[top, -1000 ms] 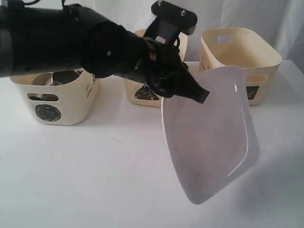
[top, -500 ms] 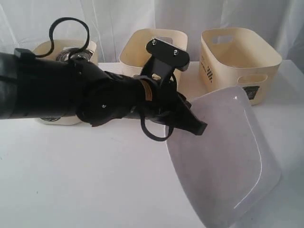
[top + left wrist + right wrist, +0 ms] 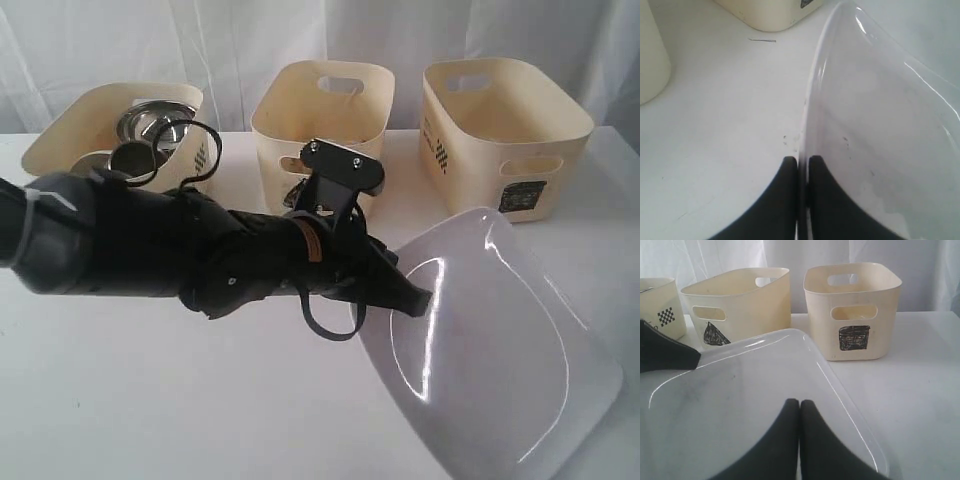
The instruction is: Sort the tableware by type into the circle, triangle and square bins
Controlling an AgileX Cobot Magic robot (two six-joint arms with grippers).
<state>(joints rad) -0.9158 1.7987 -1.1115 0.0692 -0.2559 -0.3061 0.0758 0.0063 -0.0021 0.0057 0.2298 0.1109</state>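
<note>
The large white rounded-square plate [image 3: 490, 350] hangs tilted above the table at the front right. My left gripper [image 3: 425, 298] is shut on its near rim; the left wrist view shows the rim of the plate [image 3: 880, 125] pinched between the two black fingers of that gripper [image 3: 801, 160]. My right gripper [image 3: 800, 402] is shut with nothing in it, and the plate [image 3: 740, 385] lies just beyond its tips. The right gripper is out of the exterior view. A steel bowl [image 3: 157, 112] and a steel mug [image 3: 130, 156] sit in the left bin [image 3: 60, 140].
Three cream bins stand along the back: the left one, a middle bin [image 3: 325, 110] with a triangle mark [image 3: 714, 334], and a right bin [image 3: 505, 120] with a square mark [image 3: 854, 337]. My left arm [image 3: 150, 250] stretches across the table's middle.
My left arm has come down, carrying the plate lower and tilting it flatter. The left bin's contents have come into view behind the arm.
</note>
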